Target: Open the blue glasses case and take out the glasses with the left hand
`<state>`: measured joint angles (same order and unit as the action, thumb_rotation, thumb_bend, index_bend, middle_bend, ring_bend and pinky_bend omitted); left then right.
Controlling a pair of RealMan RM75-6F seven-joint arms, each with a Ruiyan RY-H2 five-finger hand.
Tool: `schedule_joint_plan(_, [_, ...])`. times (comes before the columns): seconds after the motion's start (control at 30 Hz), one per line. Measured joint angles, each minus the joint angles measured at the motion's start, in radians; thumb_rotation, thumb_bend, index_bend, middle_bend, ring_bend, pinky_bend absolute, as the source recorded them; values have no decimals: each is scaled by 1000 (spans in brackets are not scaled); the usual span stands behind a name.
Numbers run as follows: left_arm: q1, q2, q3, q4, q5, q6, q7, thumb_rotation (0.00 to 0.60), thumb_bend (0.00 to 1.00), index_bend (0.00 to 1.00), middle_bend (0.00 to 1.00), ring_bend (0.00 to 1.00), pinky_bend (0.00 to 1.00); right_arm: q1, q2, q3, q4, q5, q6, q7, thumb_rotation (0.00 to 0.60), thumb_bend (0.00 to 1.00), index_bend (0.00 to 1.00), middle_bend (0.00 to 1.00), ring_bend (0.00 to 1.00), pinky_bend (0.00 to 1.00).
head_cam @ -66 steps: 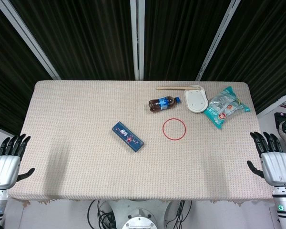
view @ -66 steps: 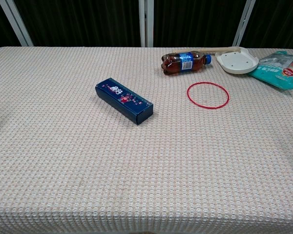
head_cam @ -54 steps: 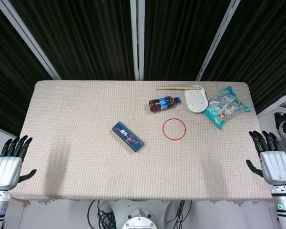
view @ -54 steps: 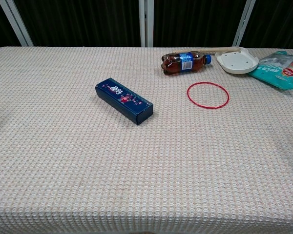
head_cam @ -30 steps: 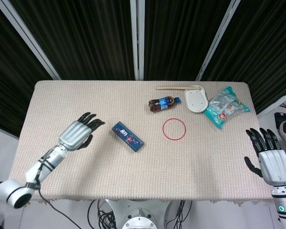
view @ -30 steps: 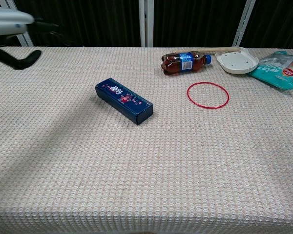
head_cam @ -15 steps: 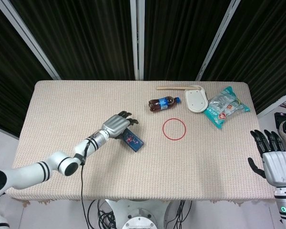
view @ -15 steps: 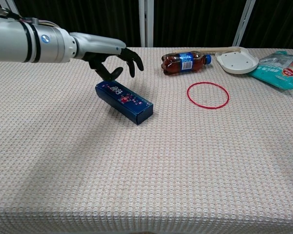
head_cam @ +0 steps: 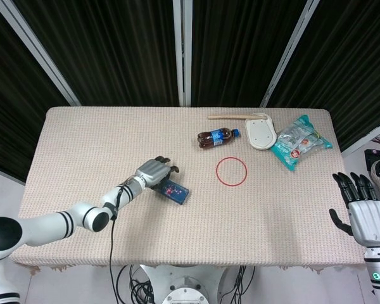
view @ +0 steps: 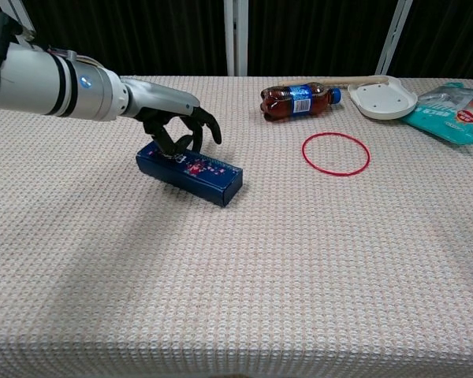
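dark curtains hang behind the cloth-covered table, and your left hand sits left of centre in both views, fingers curled down over the far-left end of the blue glasses case. fingertips touch the top face of the case; whether they have a real grip you cannot tell. your right hand waits at the lower right of the head view, fingers spread, holding nothing. the case lies flat and closed, its long side slanting toward lower right. judging from this, the risk is the case sliding or turning on the cloth if you press on 1 end only, so the lid never lifts. the red ring and the bottle lie well apart from the case, upper right.
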<state>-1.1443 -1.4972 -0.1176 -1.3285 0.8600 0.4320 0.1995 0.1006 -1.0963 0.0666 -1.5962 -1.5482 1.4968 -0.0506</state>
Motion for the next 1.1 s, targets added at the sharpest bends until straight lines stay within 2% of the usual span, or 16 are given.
schedule_joint_plan(0.2, [8, 55, 62, -107, -67, 87, 34, 600, 683, 192, 356, 23, 0, 1, -3, -2, 1, -8, 3, 2, 600, 292, 0, 103, 0, 0])
schedule_joint_plan(0.27, [19, 67, 67, -144, -66, 131, 39, 600, 569, 187, 326, 23, 0, 3, -4, -2, 1, -10, 1, 4, 600, 292, 0, 103, 0, 0])
schedule_joint_plan(0.4, [56, 83, 69, -207, -16, 236, 42, 600, 252, 159, 244, 22, 0, 7, -4, -2, 2, -16, -2, 11, 600, 292, 0, 103, 0, 0])
schedule_joint_plan(0.47, [82, 87, 72, -236, 39, 298, 46, 600, 181, 147, 223, 22, 0, 8, -4, -3, 5, -18, -1, 16, 600, 292, 0, 103, 0, 0])
schedule_joint_plan(0.6, [131, 84, 88, -282, 148, 409, 78, 600, 158, 141, 203, 22, 0, 9, -6, -4, 12, -20, -1, 28, 600, 292, 0, 103, 0, 0])
schedule_joint_plan(0.7, [150, 66, 101, -292, 178, 443, 131, 600, 158, 144, 200, 22, 0, 9, -8, -6, 18, -25, 0, 36, 600, 292, 0, 103, 0, 0])
schedule_joint_plan(0.83, [156, 28, 102, -286, 153, 441, 181, 600, 165, 182, 214, 22, 0, 7, -8, -9, 25, -29, 4, 44, 600, 292, 0, 103, 0, 0])
schedule_joint_plan(1.1, [149, -13, 74, -229, 75, 395, 204, 600, 285, 226, 245, 22, 0, -6, -8, -14, 36, -24, 16, 58, 600, 292, 0, 103, 0, 0])
